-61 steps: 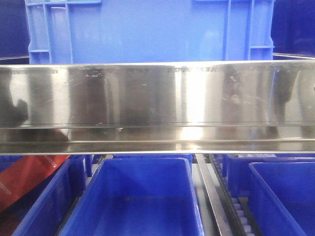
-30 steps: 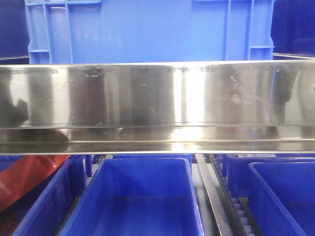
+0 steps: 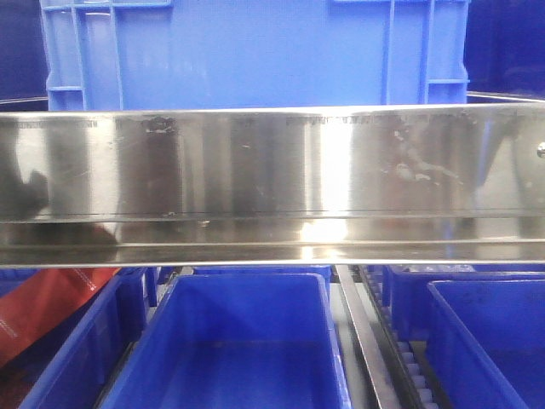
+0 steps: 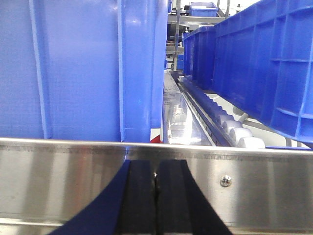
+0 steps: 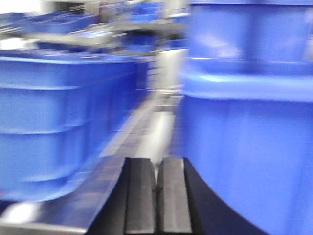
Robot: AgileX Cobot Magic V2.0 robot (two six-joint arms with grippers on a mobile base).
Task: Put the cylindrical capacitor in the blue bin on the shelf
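At the shelf (image 3: pixel 272 183), both arms hover by blue crates: the left gripper (image 4: pixel 155 196) and right gripper (image 5: pixel 156 196) each show pads pressed together with nothing visible between them. I can't spot the capacitor anywhere. This looks like an approach stage; next the part must be found, then carried over a blue bin (image 3: pixel 247 341). No legible writing; the red packaging (image 3: pixel 43 307) print is unreadable.

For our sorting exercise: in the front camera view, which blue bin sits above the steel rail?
The big ribbed blue crate on top; the other blue bins lie below the shelf rail, open.
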